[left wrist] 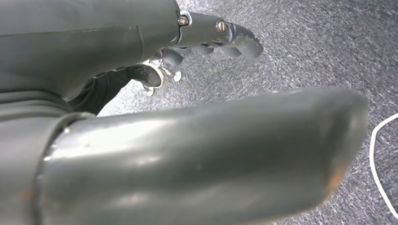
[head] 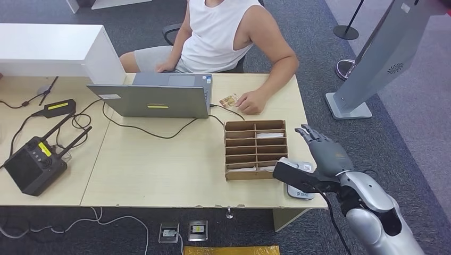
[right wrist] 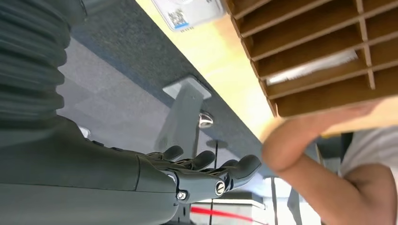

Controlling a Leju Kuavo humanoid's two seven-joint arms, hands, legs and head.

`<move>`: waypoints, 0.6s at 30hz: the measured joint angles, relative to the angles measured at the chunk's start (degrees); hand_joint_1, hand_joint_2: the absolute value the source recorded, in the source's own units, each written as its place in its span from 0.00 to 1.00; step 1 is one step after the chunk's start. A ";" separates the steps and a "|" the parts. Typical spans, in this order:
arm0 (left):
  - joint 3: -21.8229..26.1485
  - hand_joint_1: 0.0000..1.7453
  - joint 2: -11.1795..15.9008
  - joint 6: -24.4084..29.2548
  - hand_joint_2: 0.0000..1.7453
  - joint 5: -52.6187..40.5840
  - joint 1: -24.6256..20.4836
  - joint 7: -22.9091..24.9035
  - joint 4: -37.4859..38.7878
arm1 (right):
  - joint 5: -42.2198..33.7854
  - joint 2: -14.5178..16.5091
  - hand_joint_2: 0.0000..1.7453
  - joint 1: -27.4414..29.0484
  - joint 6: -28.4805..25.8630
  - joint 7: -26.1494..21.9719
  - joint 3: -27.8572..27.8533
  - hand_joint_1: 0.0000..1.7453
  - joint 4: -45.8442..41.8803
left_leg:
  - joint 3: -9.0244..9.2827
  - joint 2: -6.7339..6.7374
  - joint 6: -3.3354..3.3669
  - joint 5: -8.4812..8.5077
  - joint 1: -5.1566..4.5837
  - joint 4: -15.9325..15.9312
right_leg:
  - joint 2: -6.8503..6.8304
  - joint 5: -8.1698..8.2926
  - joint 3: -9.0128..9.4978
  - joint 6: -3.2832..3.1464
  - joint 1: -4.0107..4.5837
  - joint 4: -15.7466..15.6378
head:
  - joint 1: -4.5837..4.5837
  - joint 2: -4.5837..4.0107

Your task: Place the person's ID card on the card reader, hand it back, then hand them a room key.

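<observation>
A: One ID card (head: 229, 100), upper centre of the head view, flat on the desk (head: 159, 164), right at the person's fingertips (head: 243, 103). Not sure it's actually touching them, too small.

B: Robot holding anything?

A: No. Right hand (head: 325, 150) sits lower right of frame, off the desk's right edge, fingers apart and pointing up the frame, nothing in it. Right wrist view agrees: fingers (right wrist: 206, 164) loosely spread over carpet. Left hand (left wrist: 211, 40) hangs over the floor, nothing held, fingers slightly curled but separated.

B: How's the card going to handle?

A: Judging by looks: thin, light, stiff plastic, probably slick. Lying flat on the tabletop it's hard to get under. Best taken by one short edge, thumb on one face and a finger on the other, ideally once the person lifts or offers it. Light pinch is enough; it could slide out if pressed unevenly.

B: Reader?

A: White card reader (head: 299, 183), lower right of the head view, on the desk's near corner, partly behind the right forearm. Just beside it, centre right, the brown cardboard slot tray (head: 256, 150) with white cards (head: 268, 135) in some slots, likely the room keys.

B: Progress?

A: Looks like the start; card not yet on the reader.
</observation>
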 joint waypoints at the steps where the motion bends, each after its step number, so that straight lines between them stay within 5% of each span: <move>1: 0.00 0.00 -0.07 0.03 0.00 0.00 0.00 0.00 0.00 | 0.81 0.26 1.00 0.12 -1.57 -0.32 0.33 0.00 0.21 | 0.00 0.00 0.00 0.00 0.00 0.00 | 0.00 0.00 0.00 0.00 0.00 0.00 | -0.01 0.00; 9: 0.02 0.00 -0.48 0.27 0.00 -0.10 0.00 0.00 0.00 | 3.76 2.06 1.00 1.44 -10.48 -1.92 2.22 0.00 2.70 | 0.00 0.00 -0.01 -0.01 0.00 0.00 | 0.00 -0.01 0.00 -0.02 0.00 0.00 | 0.00 0.00; 18: 0.26 0.00 -0.62 0.99 0.00 -0.23 -0.98 0.00 0.00 | 3.72 3.11 1.00 1.77 -12.26 -1.84 3.53 0.00 4.57 | 0.01 0.00 -0.03 -0.02 0.00 0.00 | 0.01 -0.01 0.00 -0.02 0.00 0.00 | 0.00 0.00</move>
